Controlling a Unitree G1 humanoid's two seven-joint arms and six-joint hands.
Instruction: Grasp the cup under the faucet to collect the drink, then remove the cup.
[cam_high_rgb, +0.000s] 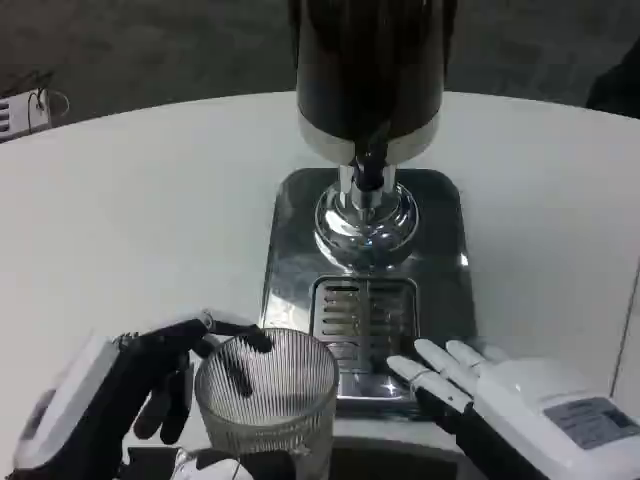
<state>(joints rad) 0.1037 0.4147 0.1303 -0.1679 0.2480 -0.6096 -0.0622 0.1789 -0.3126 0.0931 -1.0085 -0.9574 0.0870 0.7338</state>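
A clear ribbed glass cup (268, 395) is held in the air over the near edge of the table, in front of the dispenser's drip grille (362, 322) and left of it. My left hand (130, 395) wraps around the cup's left side, with dark fingers reaching over its rim. The cup looks empty. The faucet (368, 178) hangs from the dark drink tank (368, 70) above the chrome base (365, 225). On the right, my right hand (490, 395) rests with its white fingers spread, their tips at the front right corner of the steel tray.
The steel tray (445, 260) of the dispenser sits in the middle of the round white table (130, 210). A dark floor lies beyond the table's far edge. A small white object (25, 110) is at the far left.
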